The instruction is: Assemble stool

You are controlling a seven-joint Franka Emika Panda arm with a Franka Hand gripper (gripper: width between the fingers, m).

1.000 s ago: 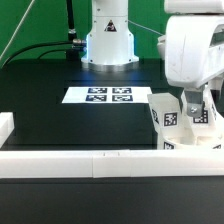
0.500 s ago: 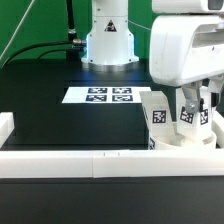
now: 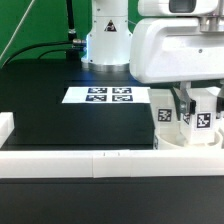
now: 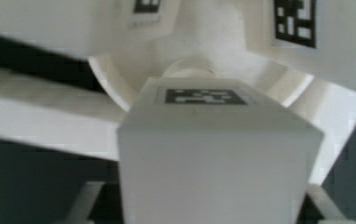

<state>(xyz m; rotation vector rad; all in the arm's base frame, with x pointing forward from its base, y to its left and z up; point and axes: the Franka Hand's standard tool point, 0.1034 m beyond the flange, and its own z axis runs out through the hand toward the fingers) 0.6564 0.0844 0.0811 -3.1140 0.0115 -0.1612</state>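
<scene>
Arm (image 3: 175, 50) turned, tool (image 3: 190, 108) gripping leg (image 4: 210, 150) above seat (image 3: 190, 138)

You have a black table (image 3: 60, 120) as the work surface. The marker board (image 3: 108, 96) lies flat on it toward the rear. White border rails (image 3: 80, 160) run along its front edge. The round seat (image 3: 190, 150) rests on it at the exterior view's right.
</scene>
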